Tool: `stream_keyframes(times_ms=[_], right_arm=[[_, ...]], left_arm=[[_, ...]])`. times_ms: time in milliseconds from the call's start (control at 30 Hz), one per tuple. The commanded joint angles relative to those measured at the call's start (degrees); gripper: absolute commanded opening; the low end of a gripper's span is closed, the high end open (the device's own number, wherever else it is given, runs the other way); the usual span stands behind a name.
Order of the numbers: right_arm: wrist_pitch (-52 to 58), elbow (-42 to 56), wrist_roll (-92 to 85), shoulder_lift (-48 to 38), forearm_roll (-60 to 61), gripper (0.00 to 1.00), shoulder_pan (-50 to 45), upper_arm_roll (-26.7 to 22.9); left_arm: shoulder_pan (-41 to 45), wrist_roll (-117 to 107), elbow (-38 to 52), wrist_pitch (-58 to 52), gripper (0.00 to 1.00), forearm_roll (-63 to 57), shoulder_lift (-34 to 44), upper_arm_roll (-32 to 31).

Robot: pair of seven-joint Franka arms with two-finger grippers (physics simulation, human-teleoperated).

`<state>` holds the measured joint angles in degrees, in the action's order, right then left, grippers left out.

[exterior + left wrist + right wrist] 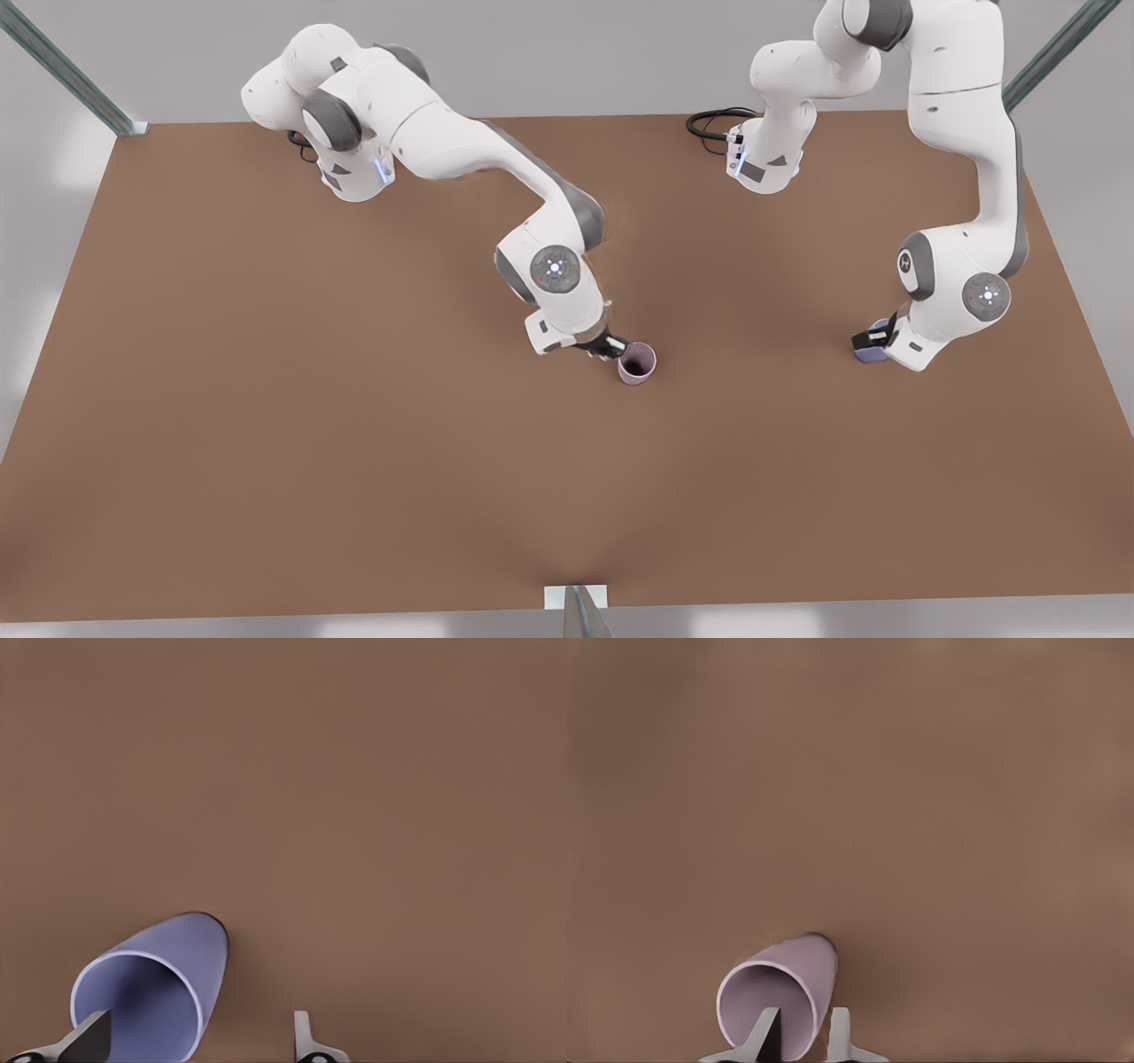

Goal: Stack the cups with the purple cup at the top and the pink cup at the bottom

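Observation:
The pink cup [636,363] stands upright near the middle of the table, mouth up. My right gripper [611,346] is at the cup's rim on the front view's left. In the right wrist view the pink cup [793,979] has one finger inside it. The other finger is outside its wall, and the jaws stand only a narrow gap apart. The purple cup [873,347] sits at the front view's right, partly hidden under my left gripper [873,337]. In the left wrist view the purple cup [173,970] has its wall between the wide-open fingers [301,1036].
The brown table [354,443] spreads wide around both cups. Metal frame posts [580,611] stand at the near edge and at the far corners. Black cables [713,120] lie by the base of the arm at the front view's right.

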<state>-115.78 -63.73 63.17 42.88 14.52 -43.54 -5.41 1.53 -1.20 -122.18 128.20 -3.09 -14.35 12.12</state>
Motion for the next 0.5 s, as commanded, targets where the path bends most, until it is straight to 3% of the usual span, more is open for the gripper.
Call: stream_keyframes(times_ms=[0,33,100,133,200,267,300,333,467], right_arm=[[8.63,-5.78,-18.95,-7.8,4.02,0.51,6.79,-0.21],[11.72,-12.54,-32.29,-15.18,2.97,0.63,10.57,-0.3],[13.38,-24.33,-50.86,-26.26,-0.97,0.75,21.47,-0.22],[19.8,-24.42,-52.19,-29.43,-8.01,1.0,25.52,-0.04],[28.14,-24.59,-54.12,-33.73,-8.98,1.0,32.37,1.46],[24.74,-24.51,-59.97,-34.53,-15.91,1.0,34.13,1.11],[24.81,-23.89,-64.05,-34.71,-16.11,1.0,35.01,-0.65],[24.81,-22.75,-64.14,-34.62,-16.11,1.0,35.1,-0.92],[23.58,-18.19,-62.21,-31.37,-14.96,1.0,35.54,-2.76]], left_arm=[[-0.12,-0.03,-1.22,4.51,1.0,-0.07,-0.06,0.71],[-0.12,0.23,-1.39,4.87,1.0,-0.07,-0.06,0.8],[-0.12,0.23,-3.41,5.66,1.0,-0.07,-0.06,0.89],[-0.21,0.23,-3.94,5.66,1.0,-0.07,-0.06,0.89],[-0.21,0.23,-4.29,5.66,1.0,-0.07,-0.15,0.89],[-0.21,0.23,-4.29,5.66,1.0,-0.07,-0.5,0.89],[-0.21,0.23,-4.29,5.66,1.0,-0.07,-0.5,0.89],[-0.21,0.23,-4.29,5.66,0.92,-0.07,-0.5,0.89],[-0.3,0.23,-4.29,6.97,0.91,-0.07,-2.17,0.89]])
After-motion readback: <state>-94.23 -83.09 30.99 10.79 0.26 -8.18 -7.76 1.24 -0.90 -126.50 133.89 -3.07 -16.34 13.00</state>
